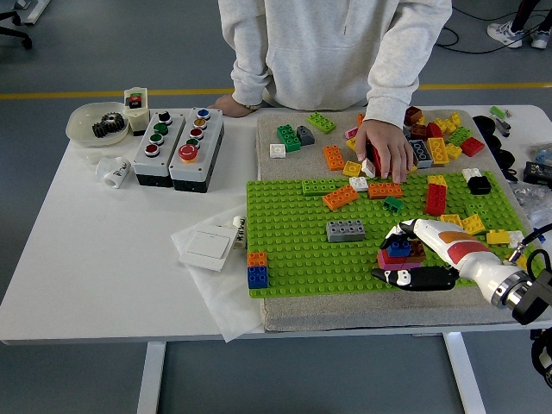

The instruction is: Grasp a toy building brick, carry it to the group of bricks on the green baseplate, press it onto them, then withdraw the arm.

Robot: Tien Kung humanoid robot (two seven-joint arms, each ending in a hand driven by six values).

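while the right hand works at the plate's near right corner, the scene reads left to right like this:

stacked pair: an orange-on-blue brick stack [257,269] stands at the green baseplate [293,233] near left corner, well apart from the hand.
grey brick: a grey brick [345,230] sits mid-plate, alone.
person's hand: a person's hand [384,151] rests on loose bricks beyond the plate's far edge.
brick group: the blue brick [398,249] sits on top of the pink and dark bricks [398,259].
right hand: the right hand [414,256] has fingers curled around the blue brick and its stack, thumb below.
handling: judged light, rigid, smooth plastic; best pinched on opposite side walls, then pressed from the studded top.
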